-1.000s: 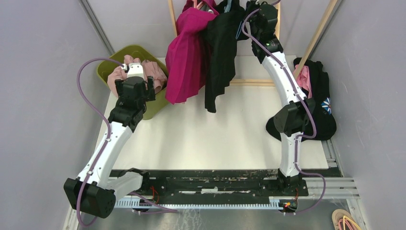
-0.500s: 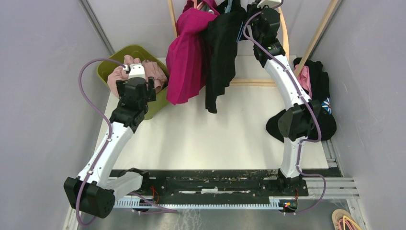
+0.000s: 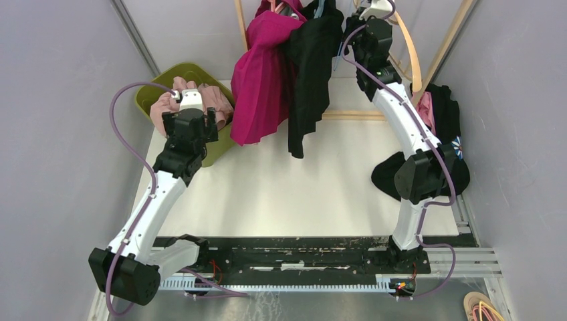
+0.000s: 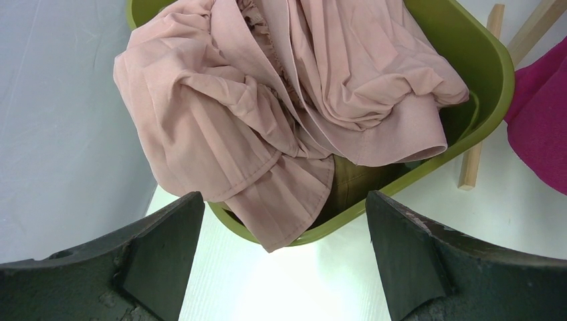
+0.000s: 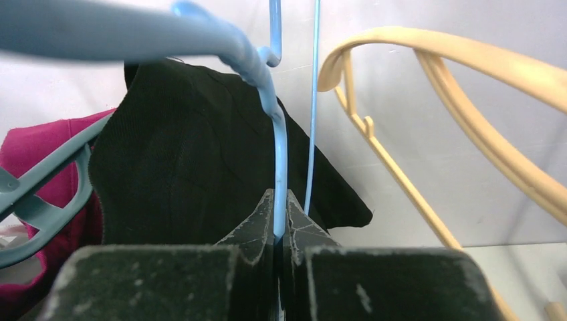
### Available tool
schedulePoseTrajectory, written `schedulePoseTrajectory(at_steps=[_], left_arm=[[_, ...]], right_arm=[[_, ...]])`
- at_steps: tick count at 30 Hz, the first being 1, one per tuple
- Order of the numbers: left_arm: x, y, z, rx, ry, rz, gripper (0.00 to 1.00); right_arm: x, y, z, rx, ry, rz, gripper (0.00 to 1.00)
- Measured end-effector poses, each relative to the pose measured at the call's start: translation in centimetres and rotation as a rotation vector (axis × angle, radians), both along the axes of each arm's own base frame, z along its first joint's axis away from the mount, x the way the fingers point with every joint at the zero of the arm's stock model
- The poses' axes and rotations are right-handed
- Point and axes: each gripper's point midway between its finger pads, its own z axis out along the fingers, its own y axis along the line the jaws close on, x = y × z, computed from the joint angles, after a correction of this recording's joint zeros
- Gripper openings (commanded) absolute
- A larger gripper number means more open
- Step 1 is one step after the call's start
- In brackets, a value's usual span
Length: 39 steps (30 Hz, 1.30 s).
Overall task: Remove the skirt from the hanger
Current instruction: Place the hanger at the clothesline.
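Limply, black skirt drapes beside blue hanger

Black skirt — teal hanger.

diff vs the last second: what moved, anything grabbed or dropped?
The right pincer, shut on the blue hanger beside the black garment, shifted slightly toward the near edge, and that arm's elbow swung right and toward the near edge. The beige hanger swung out to the right. No grab or release shows. Unchanged: left pincer, open above the pink pleated garment in the green bin; magenta garment.
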Motion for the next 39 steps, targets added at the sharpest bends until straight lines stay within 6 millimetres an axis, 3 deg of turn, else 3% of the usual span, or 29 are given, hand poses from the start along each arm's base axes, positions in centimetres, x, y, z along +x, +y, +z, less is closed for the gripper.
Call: schedulePoseTrajectory(at_steps=[5,10,12,16,21,28,36,39], left_arm=[[0.0,0.0,0.1,-0.001,-0.002,0.0,0.97],[-0.1,0.0,0.1,-0.001,-0.003,0.0,0.97],[-0.2,0.1,0.3,0.0,-0.008,0.004,0.97],[-0.5,0.3,0.6,0.006,-0.014,0.008,0.97],[-0.9,0.8,1.2,0.032,-0.022,0.012,0.97],[-1.2,1.0,1.1,0.046,-0.009,0.013,0.97],[-1.2,0.9,1.0,0.046,-0.005,0.009,0.97],[-1.3,0.8,1.1,0.047,-0.006,0.006,0.97]], right_arm=[[-0.4,-0.2,0.7,-0.019,0.01,-0.004,0.01],[-0.8,-0.4,4.7,-0.005,-0.046,-0.01,0.01],[-0.8,-0.5,5.3,-0.003,-0.042,-0.012,0.01],[0.3,-0.4,4.3,0.0,-0.008,-0.026,0.01],[1.3,0.3,1.2,0.029,0.055,-0.014,0.01],[0.2,0.2,1.2,0.05,0.053,-0.013,0.01],[0.2,0.2,-1.4,0.024,0.134,-0.016,0.01],[0.0,0.1,-1.0,0.016,0.158,-0.019,0.01]])
